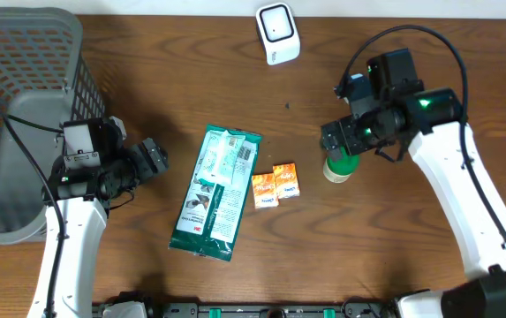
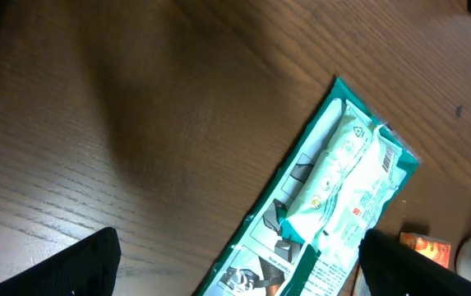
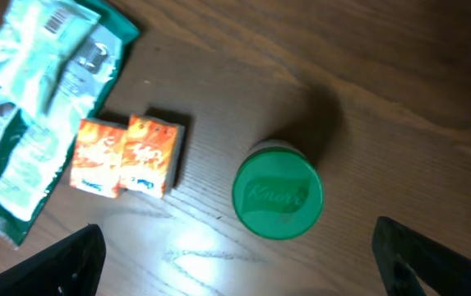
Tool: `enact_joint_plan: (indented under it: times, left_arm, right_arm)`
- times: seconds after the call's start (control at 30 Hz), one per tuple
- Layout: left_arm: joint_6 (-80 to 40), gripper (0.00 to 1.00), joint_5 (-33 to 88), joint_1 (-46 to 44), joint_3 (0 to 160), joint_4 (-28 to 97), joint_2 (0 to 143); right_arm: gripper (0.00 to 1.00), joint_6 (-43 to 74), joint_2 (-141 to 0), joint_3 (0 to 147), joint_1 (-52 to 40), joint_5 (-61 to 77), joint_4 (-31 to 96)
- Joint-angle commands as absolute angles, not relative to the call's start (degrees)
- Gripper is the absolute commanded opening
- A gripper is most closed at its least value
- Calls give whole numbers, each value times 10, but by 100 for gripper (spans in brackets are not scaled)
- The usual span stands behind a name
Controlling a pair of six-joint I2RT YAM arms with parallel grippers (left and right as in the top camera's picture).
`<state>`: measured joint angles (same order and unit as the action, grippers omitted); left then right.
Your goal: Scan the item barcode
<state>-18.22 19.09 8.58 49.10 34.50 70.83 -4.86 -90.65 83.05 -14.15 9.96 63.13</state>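
Nothing seems scanned yet: the right gripper (image 1: pixel 342 140) hangs open above the jar (image 1: pixel 339 166), the left gripper (image 1: pixel 157 159) open beside the pouch (image 1: pixel 215 196), both far from the scanner (image 1: pixel 277 34)

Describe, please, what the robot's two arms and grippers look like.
The left arm and right arm have smooth white links ending in blocky black wrist housings. The left gripper and right gripper are black, with dark flat fingers showing at the wrist views' lower corners. Thin black cables loop from each wrist, and a green light glows on the right one. No markings are legible.
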Motion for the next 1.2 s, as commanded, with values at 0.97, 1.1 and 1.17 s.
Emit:
enact_joint_plan:
  times: [0.97, 1.1, 1.17]
  left_arm:
    - [-189, 93, 183, 91, 495, 347, 711]
    - [-189, 93, 183, 91, 495, 347, 711]
    - [-189, 93, 183, 91, 495, 347, 711]
  right_arm:
    - [76, -59, -1129, 842, -143, 38, 660]
    - [77, -58, -1129, 836, -144, 32, 654]
    - [76, -59, -1129, 828, -147, 32, 646]
